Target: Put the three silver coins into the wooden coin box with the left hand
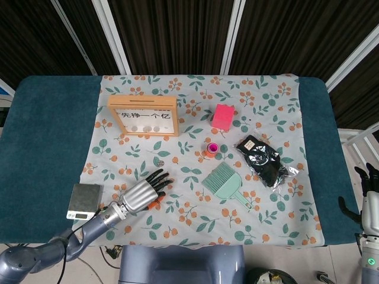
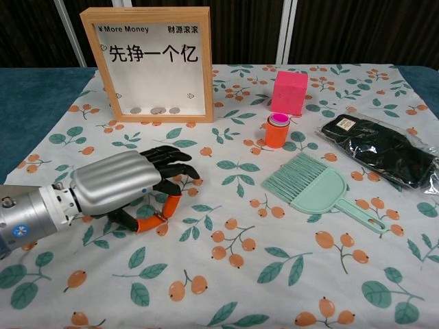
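Note:
The wooden coin box [image 2: 157, 60] stands upright at the back left, also in the head view [image 1: 143, 100]. Three silver coins [image 2: 158, 110] lie along its bottom behind the pane. My left hand [image 2: 123, 181] rests low on the cloth in front of the box, also in the head view [image 1: 144, 192]. Its orange thumb and finger tips [image 2: 167, 207] meet in a pinch where a silver coin lay; the coin itself is hidden between them. My right hand [image 1: 368, 189] hangs off the table's right edge, fingers apart, holding nothing.
An orange cup [image 2: 276, 130] and a pink block [image 2: 289, 92] stand right of the box. A mint dustpan brush [image 2: 312, 185] and a black packet [image 2: 384, 147] lie further right. A small scale [image 1: 84, 201] sits on the cloth's left edge, left of my hand.

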`<action>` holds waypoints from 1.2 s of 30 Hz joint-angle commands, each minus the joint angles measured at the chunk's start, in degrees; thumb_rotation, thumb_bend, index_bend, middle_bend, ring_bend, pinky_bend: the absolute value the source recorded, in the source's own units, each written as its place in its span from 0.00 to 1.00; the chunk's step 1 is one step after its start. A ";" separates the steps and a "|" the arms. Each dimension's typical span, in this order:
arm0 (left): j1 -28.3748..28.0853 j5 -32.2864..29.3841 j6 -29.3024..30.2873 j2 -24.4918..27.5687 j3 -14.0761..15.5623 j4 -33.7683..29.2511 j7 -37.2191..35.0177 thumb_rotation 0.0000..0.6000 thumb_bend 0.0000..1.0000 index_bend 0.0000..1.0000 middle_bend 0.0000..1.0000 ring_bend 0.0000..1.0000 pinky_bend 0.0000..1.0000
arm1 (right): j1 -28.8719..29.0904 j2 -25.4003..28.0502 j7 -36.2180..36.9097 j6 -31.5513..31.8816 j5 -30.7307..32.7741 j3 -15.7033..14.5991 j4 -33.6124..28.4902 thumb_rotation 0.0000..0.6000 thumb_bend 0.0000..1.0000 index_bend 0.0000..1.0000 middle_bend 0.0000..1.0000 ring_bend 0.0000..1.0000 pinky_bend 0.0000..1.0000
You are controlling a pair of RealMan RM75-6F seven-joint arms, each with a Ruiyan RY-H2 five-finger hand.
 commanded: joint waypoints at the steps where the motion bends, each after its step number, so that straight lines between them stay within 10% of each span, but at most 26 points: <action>1: 0.00 -0.08 -0.08 0.13 -0.15 -0.16 0.28 1.00 0.38 0.62 0.16 0.00 0.00 | 0.03 -0.02 -0.09 -0.07 -0.05 -0.07 -0.01 1.00 0.39 0.17 0.05 0.02 0.00; 14: -1.06 0.21 3.29 3.17 -2.63 -4.94 0.88 1.00 0.52 0.69 0.18 0.00 0.00 | 0.05 0.04 -0.13 -0.40 0.34 -0.11 -0.18 1.00 0.39 0.17 0.05 0.02 0.00; 26: -3.15 -1.46 1.98 14.79 -5.44 -23.50 2.96 1.00 0.52 0.69 0.18 0.00 0.00 | 0.15 -0.13 -0.93 -0.46 0.45 -0.25 -0.25 1.00 0.39 0.17 0.05 0.02 0.00; 36: -9.39 -8.39 -2.89 26.06 -18.14 -34.42 11.40 1.00 0.53 0.71 0.19 0.00 0.00 | 0.11 -0.19 -1.18 -0.36 0.88 -0.10 -0.39 1.00 0.39 0.17 0.05 0.02 0.00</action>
